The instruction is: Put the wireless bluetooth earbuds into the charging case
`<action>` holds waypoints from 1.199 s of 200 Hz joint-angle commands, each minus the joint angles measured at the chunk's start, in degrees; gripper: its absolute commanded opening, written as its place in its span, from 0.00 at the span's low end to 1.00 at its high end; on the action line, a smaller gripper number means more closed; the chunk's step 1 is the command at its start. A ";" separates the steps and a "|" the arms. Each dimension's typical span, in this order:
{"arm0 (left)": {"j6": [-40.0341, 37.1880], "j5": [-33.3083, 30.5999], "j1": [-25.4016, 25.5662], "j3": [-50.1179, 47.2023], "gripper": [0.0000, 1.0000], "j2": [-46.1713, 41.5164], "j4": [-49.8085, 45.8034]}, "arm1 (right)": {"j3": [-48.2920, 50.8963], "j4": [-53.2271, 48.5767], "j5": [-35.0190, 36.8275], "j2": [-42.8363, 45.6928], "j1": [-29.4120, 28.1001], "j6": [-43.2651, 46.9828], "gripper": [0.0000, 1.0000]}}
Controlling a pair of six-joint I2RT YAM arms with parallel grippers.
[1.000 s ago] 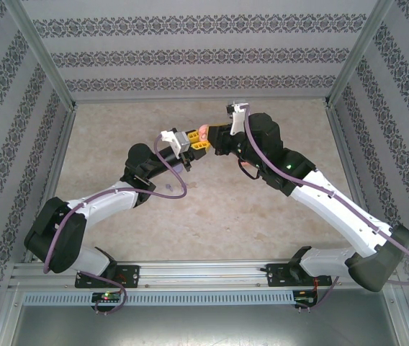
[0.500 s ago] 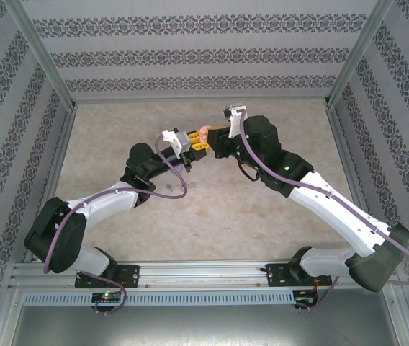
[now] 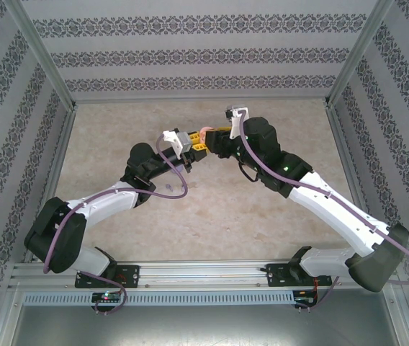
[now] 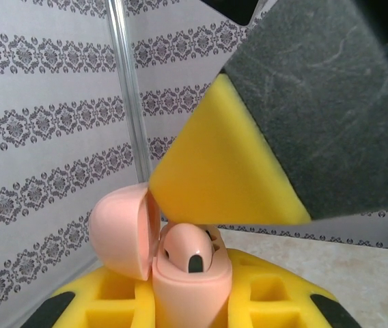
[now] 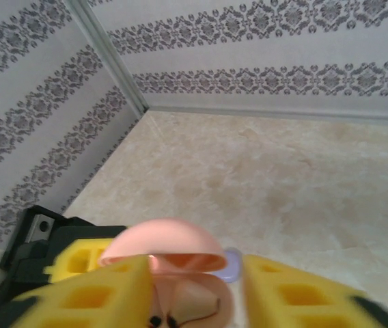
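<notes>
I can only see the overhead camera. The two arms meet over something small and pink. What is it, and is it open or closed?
Observer: It's a pink charging case. The left wrist camera shows its lid swung open to one side.
Operator: Is there anything inside?
Observer: Yes, a pale pink earbud sits in the case, with its rounded top poking out.
Operator: So what keeps the case from dropping?
Observer: The left claw pinches it from both sides.
</notes>
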State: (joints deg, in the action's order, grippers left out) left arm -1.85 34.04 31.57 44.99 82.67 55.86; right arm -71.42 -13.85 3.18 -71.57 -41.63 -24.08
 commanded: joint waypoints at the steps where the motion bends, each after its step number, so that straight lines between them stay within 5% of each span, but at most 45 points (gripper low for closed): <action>1: 0.19 0.73 1.64 1.33 0.00 -0.68 4.35 | -2.61 -1.49 0.12 1.91 -0.01 -2.08 0.54; 44: 0.57 0.33 1.85 0.91 0.00 -0.30 5.14 | -4.17 -1.63 -0.57 6.77 1.20 -4.82 0.69; 122: 0.27 2.07 1.94 -0.48 0.00 0.82 2.44 | -12.05 -17.61 -10.49 1.77 10.67 -7.77 0.67; 147: -0.02 5.19 2.42 -0.05 0.00 1.32 -0.53 | -15.56 -22.16 -14.63 -3.36 13.81 -7.77 0.62; 202: -0.90 7.44 4.64 1.28 0.00 3.10 -3.84 | -21.85 -27.05 -20.07 -12.37 15.01 -6.96 0.32; 240: -0.97 7.18 5.47 2.55 0.00 5.00 -3.58 | -21.74 -28.59 -22.38 -14.83 14.74 -7.12 0.25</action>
State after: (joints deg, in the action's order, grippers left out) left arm -1.76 39.94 36.05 45.25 86.52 52.16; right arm -91.92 -39.83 -16.19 -85.67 -26.76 -31.38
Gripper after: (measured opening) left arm 0.190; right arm 0.259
